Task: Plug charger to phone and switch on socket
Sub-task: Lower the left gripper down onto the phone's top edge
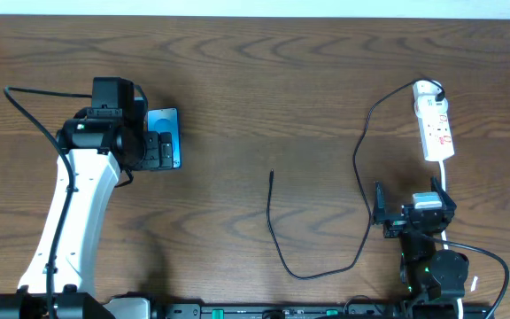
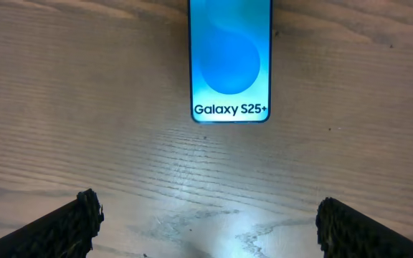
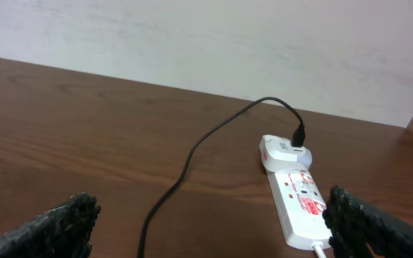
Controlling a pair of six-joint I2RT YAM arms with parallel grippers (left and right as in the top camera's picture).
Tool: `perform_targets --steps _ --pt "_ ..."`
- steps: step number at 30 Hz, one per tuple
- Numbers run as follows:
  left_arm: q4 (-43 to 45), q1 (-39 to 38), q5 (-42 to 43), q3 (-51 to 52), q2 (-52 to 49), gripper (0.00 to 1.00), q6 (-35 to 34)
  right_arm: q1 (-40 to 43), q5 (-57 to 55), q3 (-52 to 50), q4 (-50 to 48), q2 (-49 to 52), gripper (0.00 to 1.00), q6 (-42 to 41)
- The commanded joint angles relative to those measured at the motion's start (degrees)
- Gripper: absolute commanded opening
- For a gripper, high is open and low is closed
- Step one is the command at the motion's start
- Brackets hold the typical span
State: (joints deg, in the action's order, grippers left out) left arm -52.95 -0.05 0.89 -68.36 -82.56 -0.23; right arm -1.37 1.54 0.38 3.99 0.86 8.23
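My left gripper (image 2: 208,218) hangs wide open, with the phone (image 2: 229,57) lying flat at my 12 o'clock. I judge it best to ease forward, straddle its long edges squarely, and leave the near port end clear for the charger (image 1: 272,175).

Your table (image 1: 255,89) is dark brown with wavy wood grain. Left, the phone (image 2: 230,61) shows a bright blue screen, black lettering, black edge. Right, the charger (image 1: 270,208) is black and the socket (image 1: 435,128) white with red marks.
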Motion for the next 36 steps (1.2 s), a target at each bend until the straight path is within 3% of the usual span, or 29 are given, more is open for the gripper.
perform_targets --steps 1,22,36 --pt "1.33 0.26 -0.94 -1.73 -0.17 0.98 -0.31 0.2 0.11 -0.09 0.2 -0.22 0.99 0.61" --pt "5.27 0.2 0.15 -0.76 -0.87 0.98 -0.28 0.2 0.11 -0.09 0.22 -0.22 0.99 0.61" --pt "7.1 -1.97 3.58 -3.04 -13.6 0.98 -1.49 0.2 0.11 -0.09 0.2 -0.22 0.99 0.61"
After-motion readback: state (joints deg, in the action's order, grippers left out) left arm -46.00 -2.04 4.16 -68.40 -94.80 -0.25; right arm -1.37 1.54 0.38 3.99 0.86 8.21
